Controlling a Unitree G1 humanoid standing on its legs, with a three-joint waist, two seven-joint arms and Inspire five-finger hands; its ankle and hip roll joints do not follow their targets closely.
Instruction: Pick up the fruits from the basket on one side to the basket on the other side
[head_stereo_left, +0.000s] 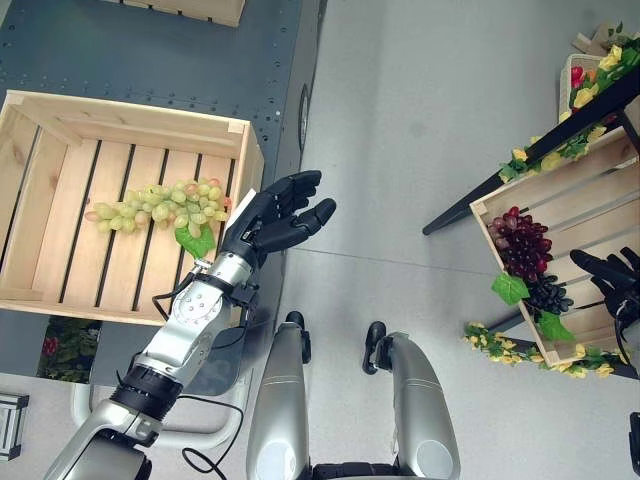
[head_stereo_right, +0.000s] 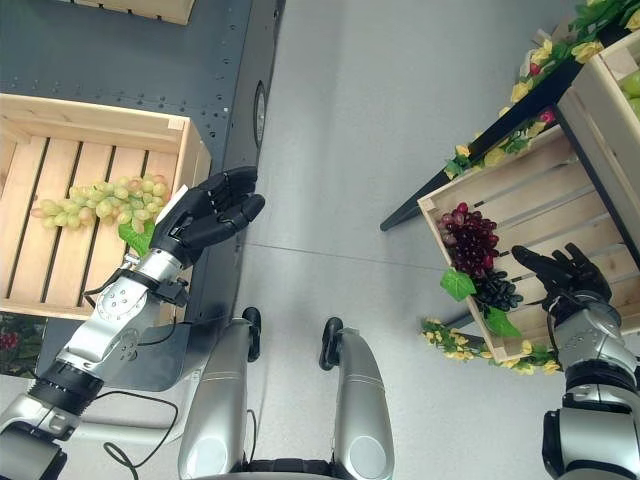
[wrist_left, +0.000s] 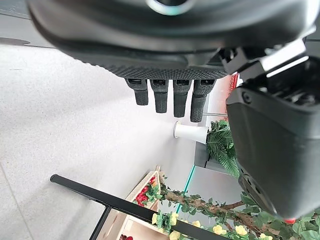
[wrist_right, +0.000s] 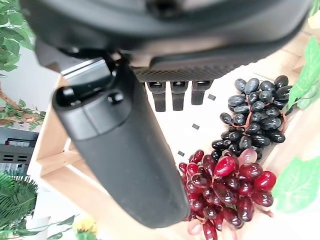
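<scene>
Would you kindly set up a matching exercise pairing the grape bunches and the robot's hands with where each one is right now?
Things:
1. green grapes
2. red grapes
3. black grapes
4. left hand

Places:
A. in the right crate, nearer the robot
B. in the left crate
C. open, over the left crate's right edge, holding nothing
D. in the right crate, farther from the robot

Pairs: 1-B, 2-D, 3-A, 4-C

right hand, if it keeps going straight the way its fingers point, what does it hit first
Probably the crate's bare slats: the open right hand hovers over the crate with fingers aimed at them, red grapes just beyond. Height above them is unclear.
</scene>
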